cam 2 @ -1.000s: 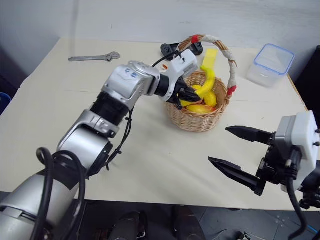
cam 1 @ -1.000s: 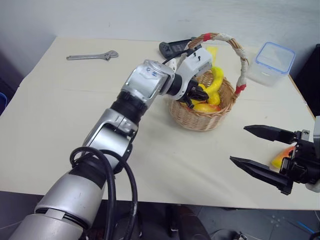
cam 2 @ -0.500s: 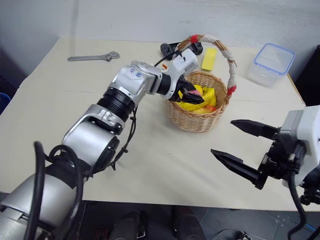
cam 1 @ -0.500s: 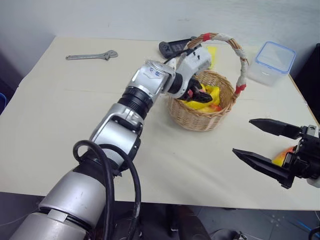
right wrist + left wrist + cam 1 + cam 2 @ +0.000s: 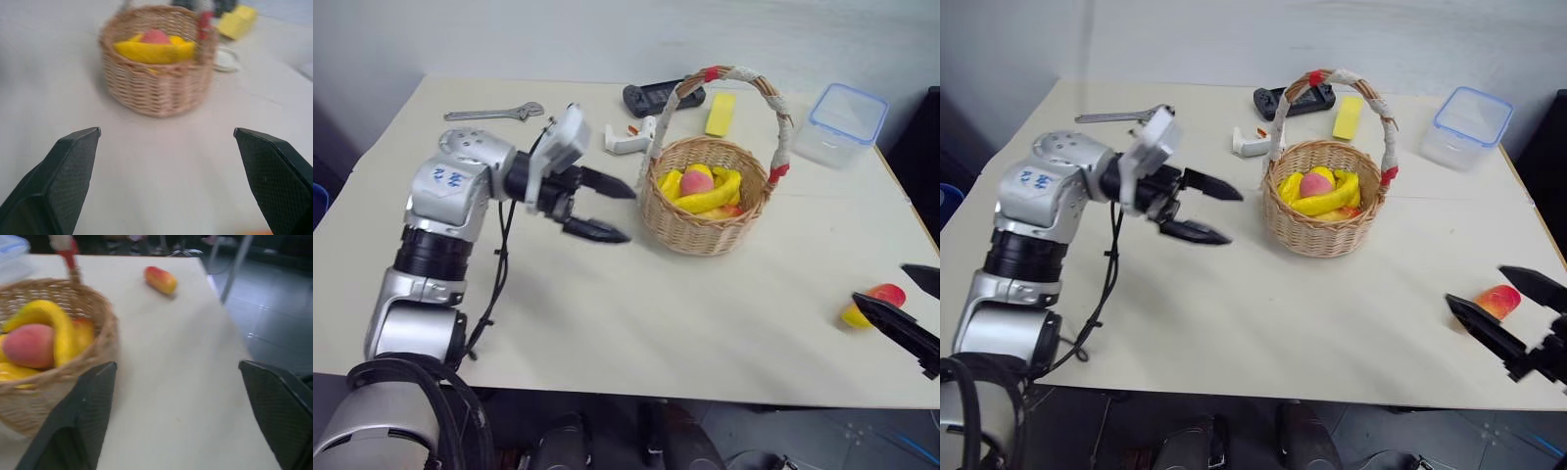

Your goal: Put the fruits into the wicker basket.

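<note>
At the near right edge of the desk (image 5: 636,323), the right gripper (image 5: 1506,318) hovers with its 2 black fingers spread wide and nothing between them. Just beyond its fingertips the yellow-to-red mango (image 5: 1496,301) lies on the desk near that edge, well apart from the basket. Farther in, on the left side, the left gripper (image 5: 610,209) points across toward the wicker basket (image 5: 707,211), its 2 fingers parted wide and empty, the tips just short of the basket's woven wall and not touching it. The basket stands upright in the middle of the desk, its tall handle (image 5: 779,108), taped white with red bands, arching over the top. Inside rest the curved yellow banana (image 5: 713,196) and the pink peach (image 5: 696,180), the peach sitting above the banana, with more yellow fruit under them. Beyond the basket lie a white tool (image 5: 628,140), a flat yellow block (image 5: 720,114) and a black controller (image 5: 661,94). A wrench (image 5: 494,114) lies far left, and a clear box with a blue-rimmed lid (image 5: 844,121) sits at the far right.
</note>
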